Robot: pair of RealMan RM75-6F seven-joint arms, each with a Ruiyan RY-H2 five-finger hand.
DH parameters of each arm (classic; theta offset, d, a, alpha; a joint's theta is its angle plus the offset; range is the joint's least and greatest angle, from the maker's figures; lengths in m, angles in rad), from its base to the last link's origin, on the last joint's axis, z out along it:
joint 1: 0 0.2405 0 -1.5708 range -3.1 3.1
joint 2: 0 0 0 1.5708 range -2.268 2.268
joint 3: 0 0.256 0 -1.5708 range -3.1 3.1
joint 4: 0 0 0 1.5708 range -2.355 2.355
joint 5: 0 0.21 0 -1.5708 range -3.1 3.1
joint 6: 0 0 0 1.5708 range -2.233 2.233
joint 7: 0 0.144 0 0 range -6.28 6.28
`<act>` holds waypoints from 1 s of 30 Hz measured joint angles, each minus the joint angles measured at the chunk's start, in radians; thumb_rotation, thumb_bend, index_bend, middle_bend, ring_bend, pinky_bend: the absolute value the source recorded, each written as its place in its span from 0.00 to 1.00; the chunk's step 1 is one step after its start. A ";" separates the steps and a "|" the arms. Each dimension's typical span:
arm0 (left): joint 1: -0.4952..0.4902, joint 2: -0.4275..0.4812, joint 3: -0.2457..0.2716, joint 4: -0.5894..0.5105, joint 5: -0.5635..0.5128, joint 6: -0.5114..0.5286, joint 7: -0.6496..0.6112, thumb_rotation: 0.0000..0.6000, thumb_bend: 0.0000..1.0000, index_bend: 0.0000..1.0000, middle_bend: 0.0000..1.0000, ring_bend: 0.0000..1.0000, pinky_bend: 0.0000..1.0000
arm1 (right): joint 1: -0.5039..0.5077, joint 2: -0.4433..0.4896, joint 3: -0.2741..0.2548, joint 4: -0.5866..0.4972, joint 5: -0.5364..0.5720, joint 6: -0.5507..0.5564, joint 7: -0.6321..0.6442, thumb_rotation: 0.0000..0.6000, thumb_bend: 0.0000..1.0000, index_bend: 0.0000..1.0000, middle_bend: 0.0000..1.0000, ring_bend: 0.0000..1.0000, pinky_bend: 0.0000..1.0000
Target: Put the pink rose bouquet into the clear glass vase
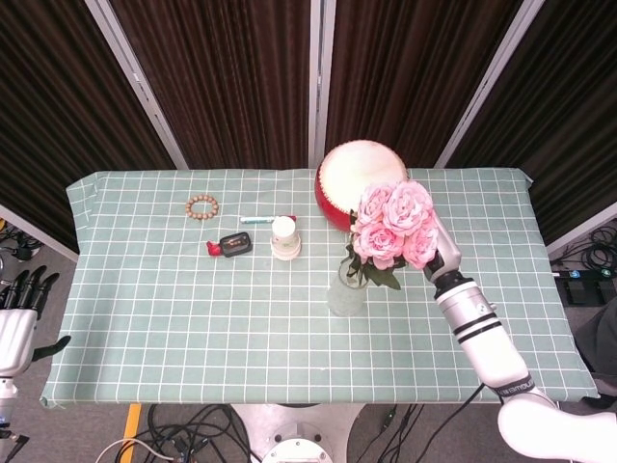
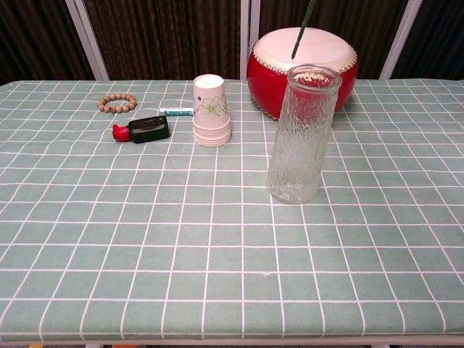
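The pink rose bouquet (image 1: 389, 226) hangs in the air right over the clear glass vase (image 1: 347, 289), and my right hand (image 1: 440, 253) holds it from the right side, mostly hidden behind the blooms. In the chest view only the green stem tip (image 2: 299, 32) shows, a little above and behind the rim of the upright clear glass vase (image 2: 301, 138); no stem is inside the glass. My left hand (image 1: 21, 318) rests off the table's left edge, fingers apart and holding nothing.
A red drum (image 1: 353, 179) stands just behind the vase. A stack of paper cups (image 2: 211, 110), a black and red bottle (image 2: 143, 130), a pen (image 2: 175, 112) and a bead bracelet (image 2: 117, 102) lie at the back left of the green checked tablecloth (image 1: 174, 318).
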 measured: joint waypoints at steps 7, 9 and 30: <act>-0.001 0.003 0.000 -0.004 -0.004 -0.005 0.000 1.00 0.00 0.10 0.02 0.00 0.18 | 0.015 0.036 0.015 -0.053 0.069 0.039 -0.044 1.00 0.28 0.74 0.53 0.19 0.15; -0.003 0.004 0.000 -0.008 -0.004 -0.008 0.005 1.00 0.00 0.10 0.03 0.00 0.18 | 0.016 0.050 0.019 -0.063 0.089 0.044 -0.053 1.00 0.28 0.74 0.53 0.19 0.15; -0.002 -0.011 0.003 0.016 -0.008 -0.011 -0.009 1.00 0.00 0.10 0.03 0.00 0.18 | 0.036 0.009 -0.047 -0.001 0.131 0.006 -0.100 1.00 0.30 0.73 0.53 0.19 0.15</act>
